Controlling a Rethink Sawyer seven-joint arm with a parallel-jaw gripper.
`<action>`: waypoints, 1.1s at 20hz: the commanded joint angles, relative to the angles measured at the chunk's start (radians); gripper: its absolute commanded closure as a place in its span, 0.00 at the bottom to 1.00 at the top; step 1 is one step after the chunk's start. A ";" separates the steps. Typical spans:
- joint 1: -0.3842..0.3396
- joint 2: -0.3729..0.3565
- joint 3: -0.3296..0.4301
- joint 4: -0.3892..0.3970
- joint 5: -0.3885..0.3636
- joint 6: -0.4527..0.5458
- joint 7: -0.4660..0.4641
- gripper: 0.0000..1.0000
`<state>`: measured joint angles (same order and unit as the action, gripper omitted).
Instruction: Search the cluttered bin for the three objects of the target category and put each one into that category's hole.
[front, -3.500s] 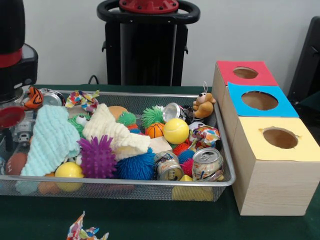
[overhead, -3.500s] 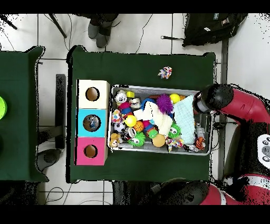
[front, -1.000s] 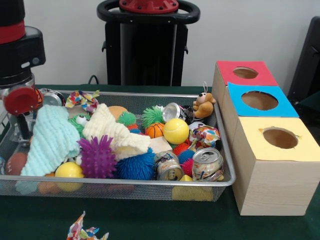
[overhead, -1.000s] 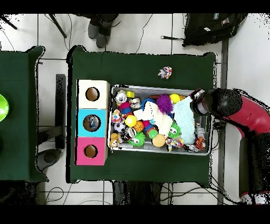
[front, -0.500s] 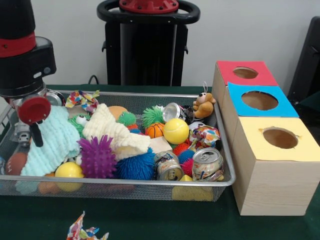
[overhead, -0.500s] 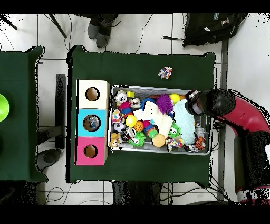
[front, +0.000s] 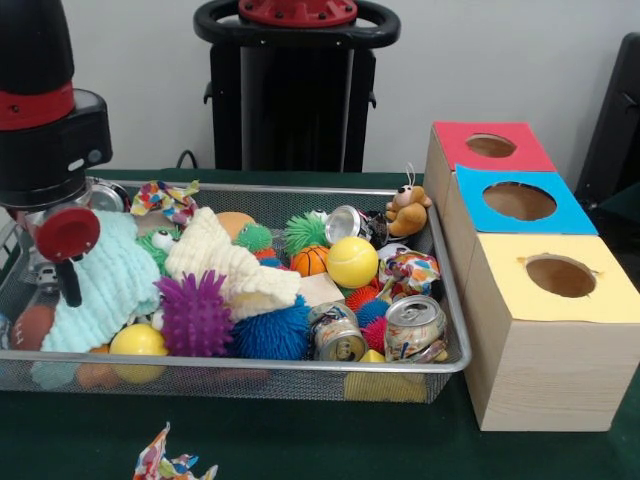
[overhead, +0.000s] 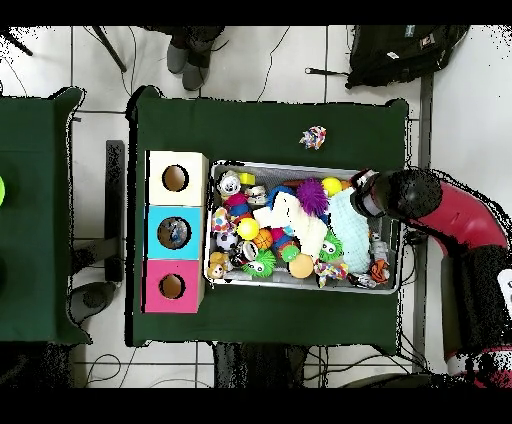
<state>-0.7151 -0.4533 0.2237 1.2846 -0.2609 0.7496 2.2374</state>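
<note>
Bin crowded; cloths atop toys.

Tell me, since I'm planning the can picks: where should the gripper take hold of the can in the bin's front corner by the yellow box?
Grip the can across its side wall just below the rim, coming straight down. It stands roughly upright, top exposed, with toys crowding its base.

A wire-mesh metal bin holds fluffy knitted cloths, shiny dented cans and rubbery spiky balls.

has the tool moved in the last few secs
Yes. In the front view the tool has shifted rightward from the bin's left edge, and now hangs over the mint cloth.
</note>
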 joint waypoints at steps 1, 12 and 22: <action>-0.014 0.022 0.044 -0.078 -0.081 -0.033 -0.176 1.00; -0.035 0.064 0.059 -0.151 -0.120 -0.006 -0.193 1.00; -0.071 0.092 0.095 -0.132 -0.070 0.034 -0.171 0.00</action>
<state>-0.7716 -0.4079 0.2300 1.1380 -0.3349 0.7498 2.2374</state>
